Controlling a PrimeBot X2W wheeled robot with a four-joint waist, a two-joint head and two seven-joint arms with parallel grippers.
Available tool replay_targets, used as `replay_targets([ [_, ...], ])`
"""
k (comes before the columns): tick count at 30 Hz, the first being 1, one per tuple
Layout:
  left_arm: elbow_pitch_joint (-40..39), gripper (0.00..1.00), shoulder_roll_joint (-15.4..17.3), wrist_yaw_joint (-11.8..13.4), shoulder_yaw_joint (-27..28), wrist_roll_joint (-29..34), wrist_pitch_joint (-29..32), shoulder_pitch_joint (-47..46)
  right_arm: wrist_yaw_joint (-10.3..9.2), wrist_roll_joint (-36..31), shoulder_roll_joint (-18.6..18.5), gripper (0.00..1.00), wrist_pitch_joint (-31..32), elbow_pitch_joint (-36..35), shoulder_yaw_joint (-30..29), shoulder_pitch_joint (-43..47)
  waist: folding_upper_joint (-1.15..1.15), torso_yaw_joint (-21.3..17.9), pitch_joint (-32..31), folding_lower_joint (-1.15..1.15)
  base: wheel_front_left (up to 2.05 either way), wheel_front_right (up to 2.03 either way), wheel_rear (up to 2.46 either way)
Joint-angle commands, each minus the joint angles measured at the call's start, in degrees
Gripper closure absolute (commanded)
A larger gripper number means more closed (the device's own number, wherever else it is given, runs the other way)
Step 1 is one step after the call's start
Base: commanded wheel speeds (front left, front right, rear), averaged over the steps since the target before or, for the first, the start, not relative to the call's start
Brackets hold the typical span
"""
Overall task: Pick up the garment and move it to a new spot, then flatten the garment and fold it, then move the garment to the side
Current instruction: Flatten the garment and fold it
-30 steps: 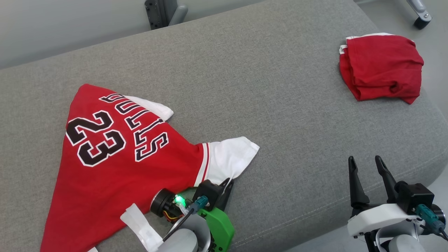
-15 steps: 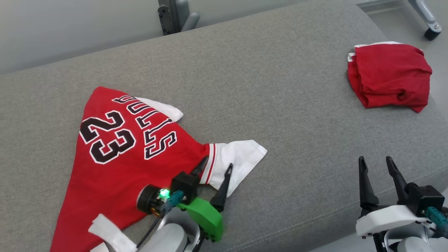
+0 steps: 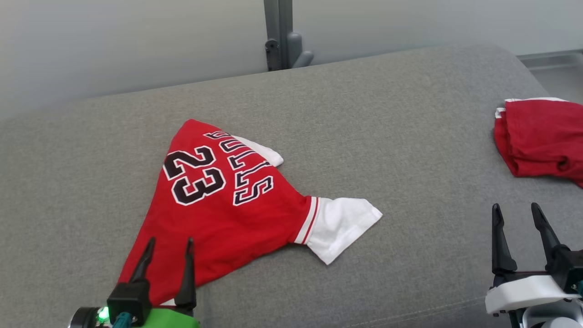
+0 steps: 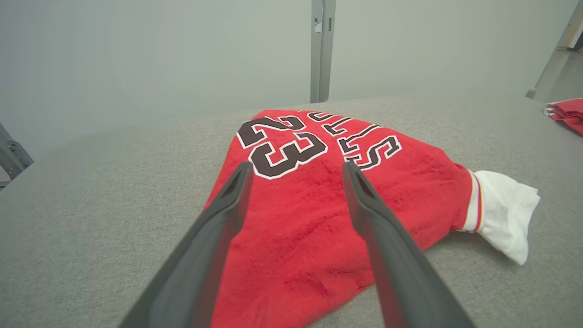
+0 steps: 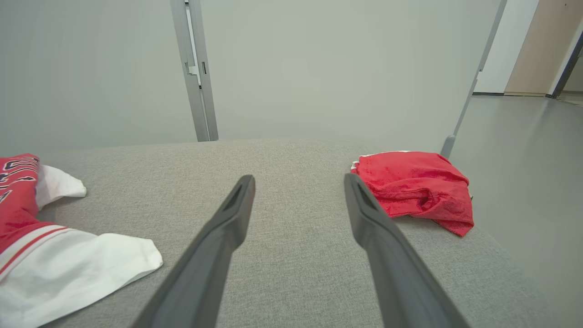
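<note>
Grey cushion stretches between jersey and edge-side red bundle

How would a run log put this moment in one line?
jersey: loose on grey cushion | left pincer: open, at jersey's near edge | right pincer: open, empty | red bundle: far right
</note>
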Motion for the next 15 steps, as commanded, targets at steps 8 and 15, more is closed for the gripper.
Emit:
replay_targets([
  [8, -2.5, 0.00, -0.4, -0.7, 9.9, 2.6, -0.2, 9.6, -0.07, -1.2, -0.1, 0.00, -0.2, 0.3, 0.7, 1.9, 0.53, 6.5, -2.9, 0.00, 0.00, 0.00, 0.00],
  [15, -2.2, 0.00, -2.9, -4.5, 17.0, 5.4, -0.2, 13.3, -0.07, -1.9, -0.1, 0.00, -0.2, 1.1, 1.4, 2.1, 0.53, 8.0, -3.1, 0.00, 0.00, 0.00, 0.00],
])
